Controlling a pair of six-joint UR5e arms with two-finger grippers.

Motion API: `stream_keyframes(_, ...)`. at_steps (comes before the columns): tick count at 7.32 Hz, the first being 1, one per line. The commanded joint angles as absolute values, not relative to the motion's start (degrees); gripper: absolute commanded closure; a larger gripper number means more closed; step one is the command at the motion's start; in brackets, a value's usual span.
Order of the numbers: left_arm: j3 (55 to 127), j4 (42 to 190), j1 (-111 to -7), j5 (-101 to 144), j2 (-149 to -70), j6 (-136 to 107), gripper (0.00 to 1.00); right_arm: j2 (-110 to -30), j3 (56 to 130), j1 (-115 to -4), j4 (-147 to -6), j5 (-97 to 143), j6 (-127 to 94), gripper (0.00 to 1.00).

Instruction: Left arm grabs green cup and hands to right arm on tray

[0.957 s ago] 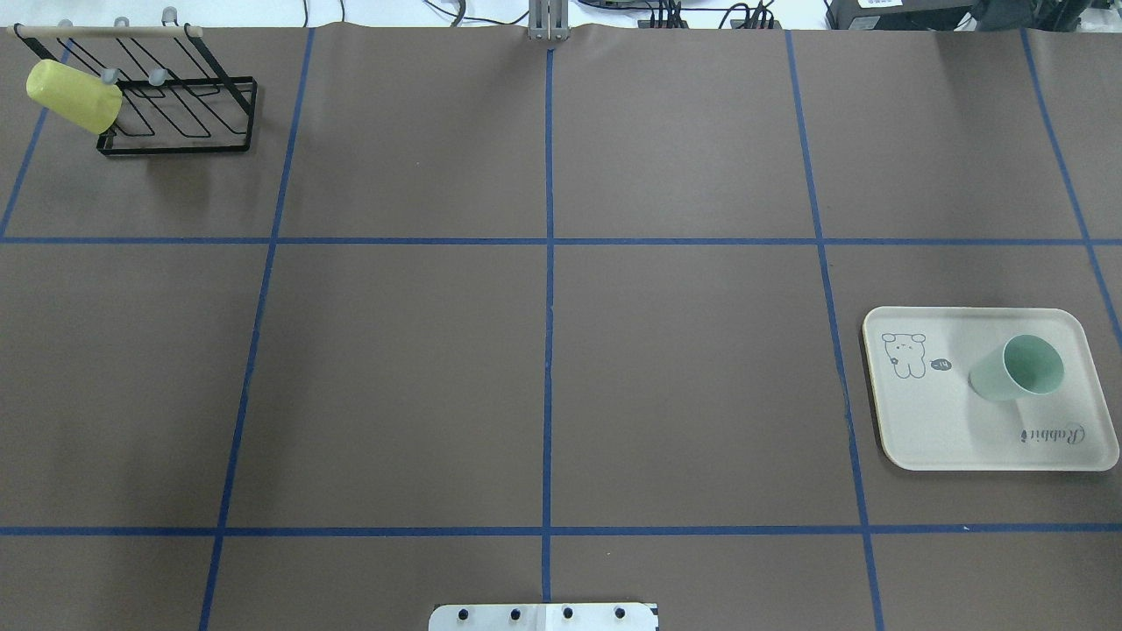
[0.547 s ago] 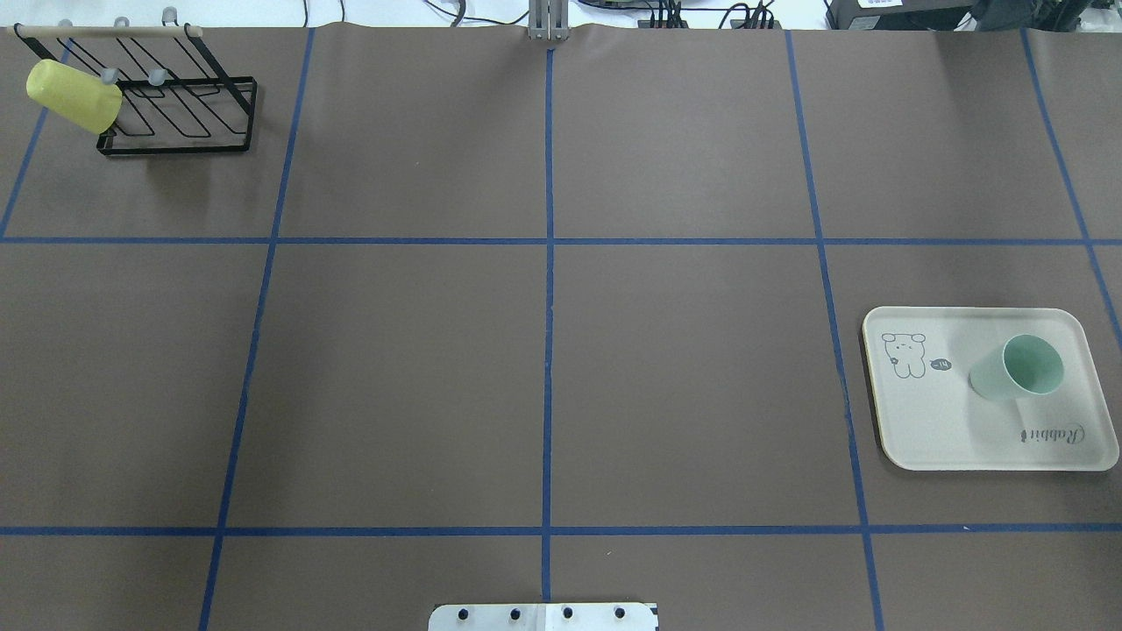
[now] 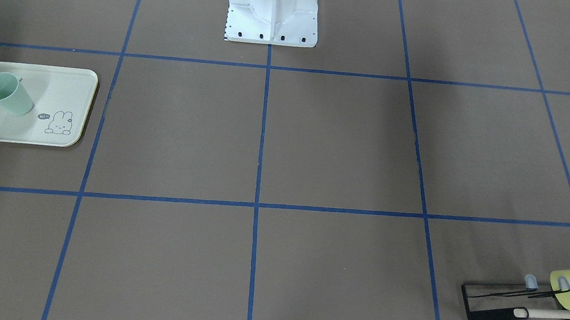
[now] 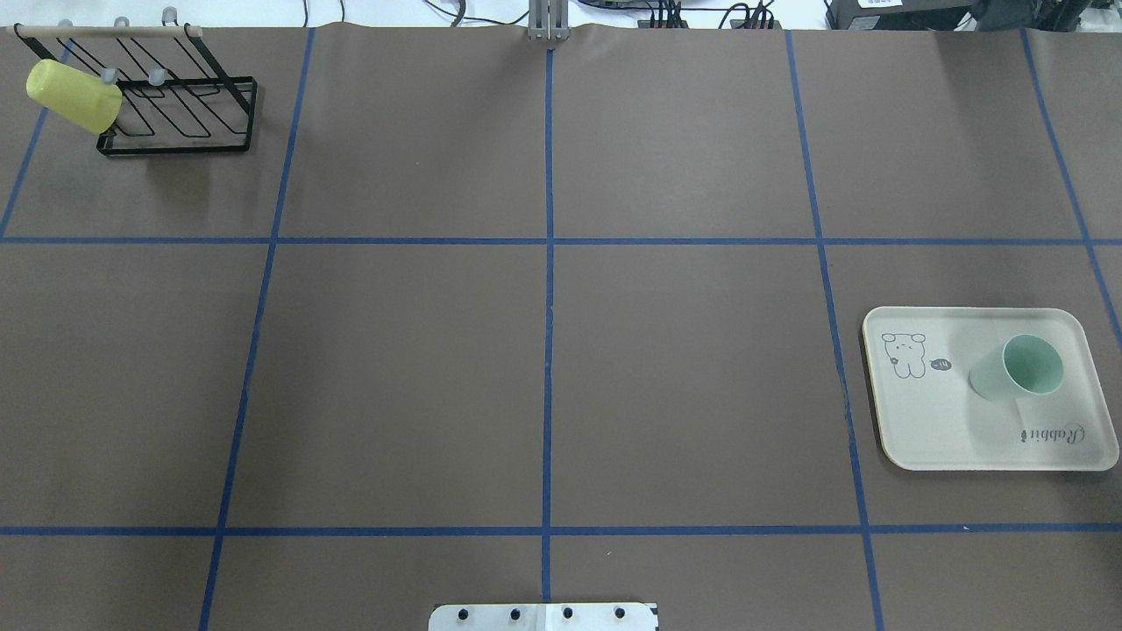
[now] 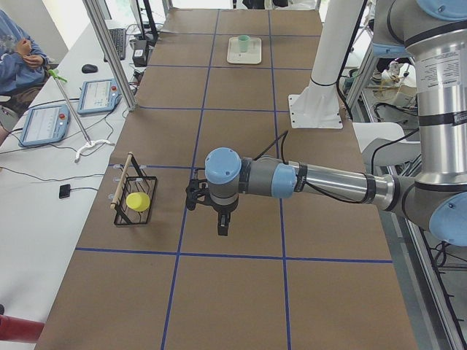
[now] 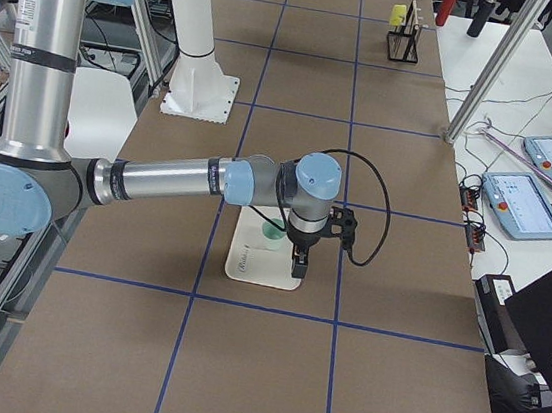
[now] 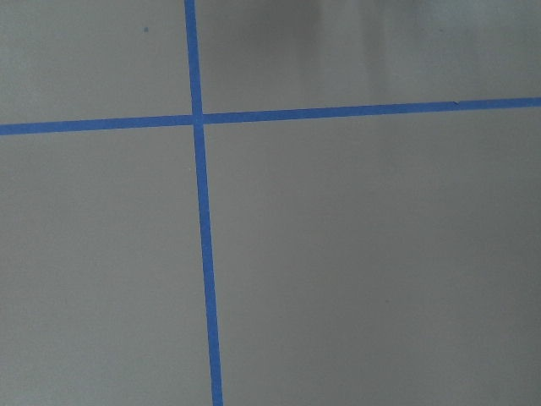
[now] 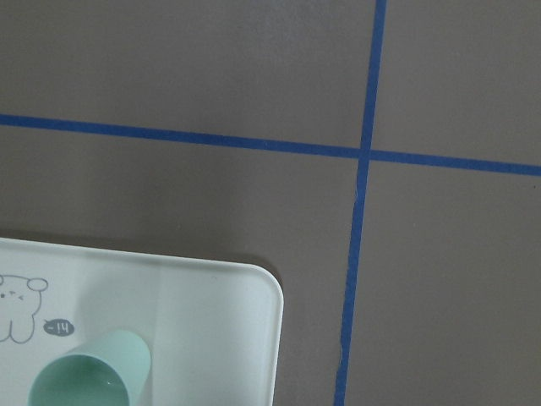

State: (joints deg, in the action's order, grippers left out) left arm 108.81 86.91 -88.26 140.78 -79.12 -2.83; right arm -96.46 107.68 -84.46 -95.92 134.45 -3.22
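Observation:
The pale mint-green cup [image 4: 1017,368] stands upright, mouth up, on the cream tray [image 4: 929,421] at the table's right side. It also shows in the front view [image 3: 7,93] and the right wrist view [image 8: 89,372]. My right gripper [image 6: 297,266] hangs over the tray's [image 6: 253,269] outer edge, beside the cup [image 6: 273,234]. My left gripper [image 5: 222,224] hangs over bare table on the left side, far from the cup [image 5: 244,40]. Both grippers show only in the side views, so I cannot tell if they are open or shut.
A yellow-green cup [image 4: 74,95] hangs on a black wire rack [image 4: 188,114] at the far left corner, near my left gripper in the left side view. The robot's white base [image 3: 273,7] stands at the near table edge. Blue tape lines grid the brown table.

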Motion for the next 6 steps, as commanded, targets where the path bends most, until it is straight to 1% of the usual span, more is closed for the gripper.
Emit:
stream_keyframes(1,109.86,87.01,-88.85,139.93,-77.87,-2.73,0.0,-97.29,108.46,-84.46,-95.89,134.91,-3.16,0.0)
stream_keyframes(2,109.08,87.62,-89.38,138.44,-78.65,-3.25,0.0,-97.21,108.28,-84.46,-95.8,134.74,-3.16,0.0)
stream_keyframes(6,110.12,87.45,-89.47,136.84,-79.19,-3.43,0.0,-96.94,108.54,-84.46,-95.8,135.35,-3.6,0.0)
